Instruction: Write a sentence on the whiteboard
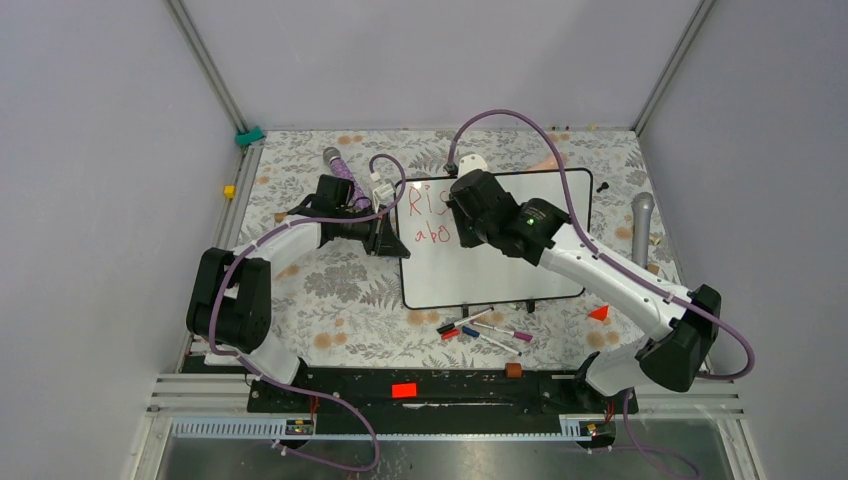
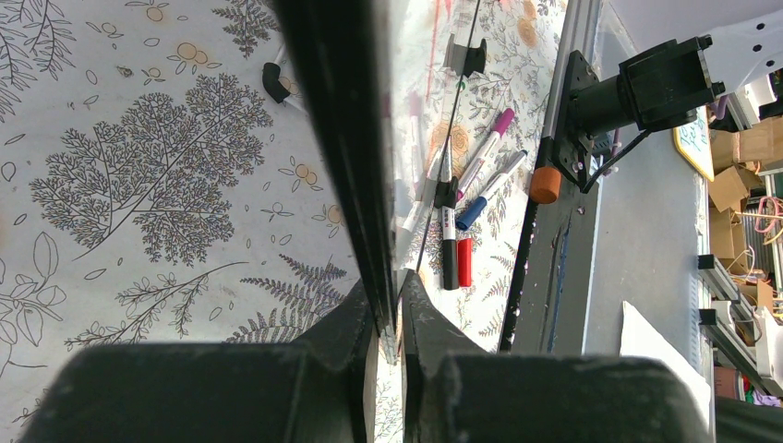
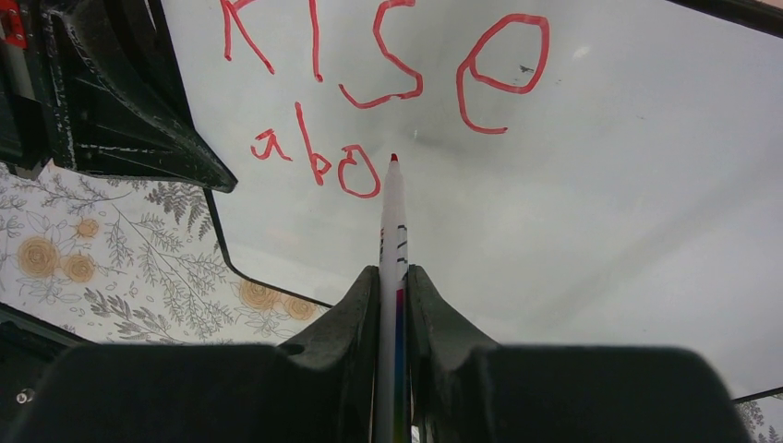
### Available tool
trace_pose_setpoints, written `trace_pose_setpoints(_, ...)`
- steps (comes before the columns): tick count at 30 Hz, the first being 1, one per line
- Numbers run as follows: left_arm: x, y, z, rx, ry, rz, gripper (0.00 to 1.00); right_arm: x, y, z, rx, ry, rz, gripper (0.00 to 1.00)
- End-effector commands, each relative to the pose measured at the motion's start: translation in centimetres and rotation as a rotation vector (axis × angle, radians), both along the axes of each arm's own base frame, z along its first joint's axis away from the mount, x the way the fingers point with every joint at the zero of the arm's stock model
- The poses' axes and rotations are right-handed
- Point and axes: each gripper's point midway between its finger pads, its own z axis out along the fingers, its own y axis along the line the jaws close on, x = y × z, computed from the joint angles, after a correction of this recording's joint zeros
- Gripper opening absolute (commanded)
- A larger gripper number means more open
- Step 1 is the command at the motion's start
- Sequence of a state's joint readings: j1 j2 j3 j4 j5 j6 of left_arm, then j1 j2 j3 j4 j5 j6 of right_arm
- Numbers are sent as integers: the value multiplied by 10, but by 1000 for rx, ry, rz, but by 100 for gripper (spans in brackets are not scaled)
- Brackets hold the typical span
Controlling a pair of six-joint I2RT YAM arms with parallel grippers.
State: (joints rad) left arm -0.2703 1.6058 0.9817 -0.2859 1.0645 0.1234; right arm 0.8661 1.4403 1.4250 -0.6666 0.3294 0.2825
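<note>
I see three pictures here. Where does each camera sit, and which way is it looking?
Top: fixed above and behind the robot, facing down at the table; shows the left arm, right arm and whiteboard.
Left wrist: on the left arm, looking past the left end effector, shut on the whiteboard's rim, toward loose pens.
Right wrist: on the right arm, looking past the right end effector and its red marker at the letters.
Shared: top and right wrist both show the red letters.
</note>
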Motion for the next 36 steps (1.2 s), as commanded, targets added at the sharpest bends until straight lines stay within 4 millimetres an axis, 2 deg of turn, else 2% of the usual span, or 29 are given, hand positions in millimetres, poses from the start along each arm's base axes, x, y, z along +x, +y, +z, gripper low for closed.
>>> trace_pose_setpoints(1,-3,14,-32,145,0,25,0,8,-1,-3,-11,-10,-31,0)
trace_pose_setpoints(15,-2,13,-31,145,-4,22,0,18,0,-16,-53,-6,-67,0)
trace_pose_setpoints(24,-2,14,-31,149,-9,23,0,-2,-16,-38,-53,49,-88,0)
trace_pose_setpoints(28,-2,14,-31,148,-5,23,0,-7,-22,-42,-56,54,-98,0)
trace_pose_setpoints(36,-2,14,-32,149,-2,22,0,9,-16,-25,-54,10,-105,0)
